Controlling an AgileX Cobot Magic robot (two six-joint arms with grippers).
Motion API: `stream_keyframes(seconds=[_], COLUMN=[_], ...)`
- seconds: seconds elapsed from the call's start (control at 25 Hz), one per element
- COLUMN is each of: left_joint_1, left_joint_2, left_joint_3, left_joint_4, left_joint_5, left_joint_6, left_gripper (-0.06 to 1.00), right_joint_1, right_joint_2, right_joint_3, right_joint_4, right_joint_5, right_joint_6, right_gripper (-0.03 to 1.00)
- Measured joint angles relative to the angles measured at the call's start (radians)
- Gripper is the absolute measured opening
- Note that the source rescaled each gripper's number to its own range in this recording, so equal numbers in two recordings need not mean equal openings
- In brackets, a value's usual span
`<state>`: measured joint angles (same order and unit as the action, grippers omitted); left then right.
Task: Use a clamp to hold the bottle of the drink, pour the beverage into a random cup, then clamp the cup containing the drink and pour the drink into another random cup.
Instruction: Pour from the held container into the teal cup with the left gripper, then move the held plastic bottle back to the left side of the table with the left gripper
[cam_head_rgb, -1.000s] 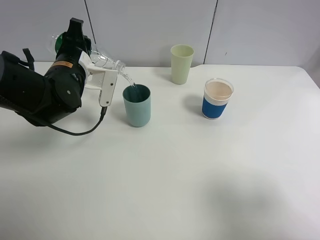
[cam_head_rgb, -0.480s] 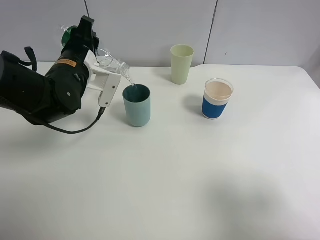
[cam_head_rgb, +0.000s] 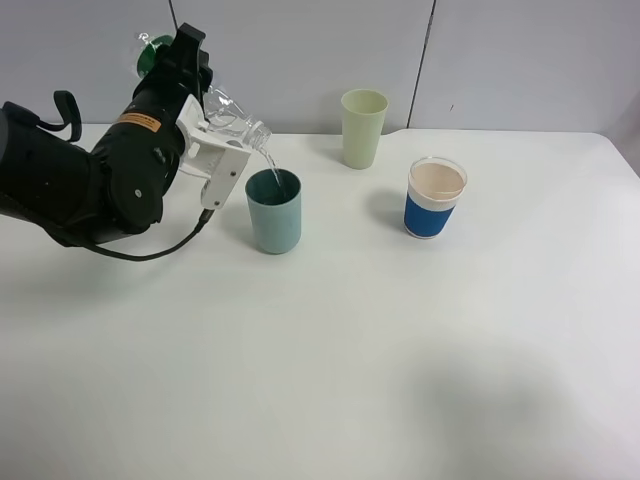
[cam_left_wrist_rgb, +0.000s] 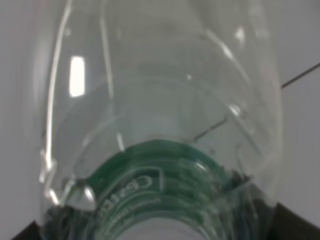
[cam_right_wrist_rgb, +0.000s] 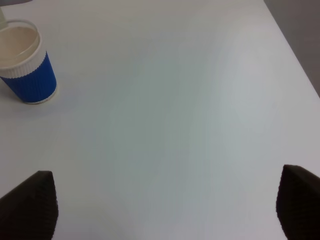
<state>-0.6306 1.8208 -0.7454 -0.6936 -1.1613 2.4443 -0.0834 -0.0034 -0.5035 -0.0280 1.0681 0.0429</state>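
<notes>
My left gripper (cam_head_rgb: 216, 148) is shut on a clear plastic bottle (cam_head_rgb: 234, 124) with a green label. The bottle is tilted, its mouth down over the teal cup (cam_head_rgb: 274, 211), and a thin stream of clear drink (cam_head_rgb: 272, 173) falls into the cup. The left wrist view is filled by the bottle (cam_left_wrist_rgb: 160, 115) and its green label (cam_left_wrist_rgb: 150, 192). A pale green cup (cam_head_rgb: 363, 128) stands at the back. A blue and white paper cup (cam_head_rgb: 436, 197) stands to the right and also shows in the right wrist view (cam_right_wrist_rgb: 26, 62). My right gripper (cam_right_wrist_rgb: 165, 210) is open and empty over bare table.
The white table (cam_head_rgb: 380, 350) stretches across the front and right. The left arm's black body (cam_head_rgb: 70, 185) and its cable (cam_head_rgb: 160, 262) lie left of the teal cup. A grey wall panel (cam_head_rgb: 300, 50) stands behind the table.
The left gripper has tipped the bottle further, lifting its base up and toward the right. The stream keeps falling into the teal cup. The cups have not moved.
</notes>
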Motion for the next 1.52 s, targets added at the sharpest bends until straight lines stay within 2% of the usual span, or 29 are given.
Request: stream_keyframes(seconds=[0.2, 0.52, 0.68, 0.8, 0.96, 1.16, 1.32, 1.4, 1.52], left_joint_1=[0.000, 0.000, 0.000, 0.000, 0.027, 0.097, 0.164, 0.202, 0.254], left_joint_2=[0.000, 0.000, 0.000, 0.000, 0.000, -0.036, -0.097, -0.125, -0.159], left_joint_3=[0.000, 0.000, 0.000, 0.000, -0.001, -0.002, -0.002, -0.002, -0.002], left_joint_4=[0.012, 0.121, 0.067, -0.041, -0.163, -0.196, -0.147, -0.096, 0.024], left_joint_5=[-0.014, -0.042, -0.021, 0.047, 0.188, 0.344, 0.477, 0.548, 0.651], left_joint_6=[0.011, 0.006, -0.043, -0.105, -0.294, -0.646, -0.920, -1.073, -1.323], left_gripper=[0.09, 0.09, 0.09, 0.09, 0.09, 0.09, 0.09, 0.09, 0.09], right_joint_1=[0.000, 0.000, 0.000, 0.000, 0.000, 0.000, 0.000, 0.000, 0.000], right_joint_2=[0.000, 0.000, 0.000, 0.000, 0.000, 0.000, 0.000, 0.000, 0.000], right_joint_3=[0.000, 0.000, 0.000, 0.000, 0.000, 0.000, 0.000, 0.000, 0.000], right_joint_4=[0.000, 0.000, 0.000, 0.000, 0.000, 0.000, 0.000, 0.000, 0.000], right_joint_5=[0.000, 0.000, 0.000, 0.000, 0.000, 0.000, 0.000, 0.000, 0.000], right_joint_6=[0.000, 0.000, 0.000, 0.000, 0.000, 0.000, 0.000, 0.000, 0.000], right_gripper=[0.71, 0.71, 0.71, 0.71, 0.71, 0.71, 0.71, 0.71, 0.71])
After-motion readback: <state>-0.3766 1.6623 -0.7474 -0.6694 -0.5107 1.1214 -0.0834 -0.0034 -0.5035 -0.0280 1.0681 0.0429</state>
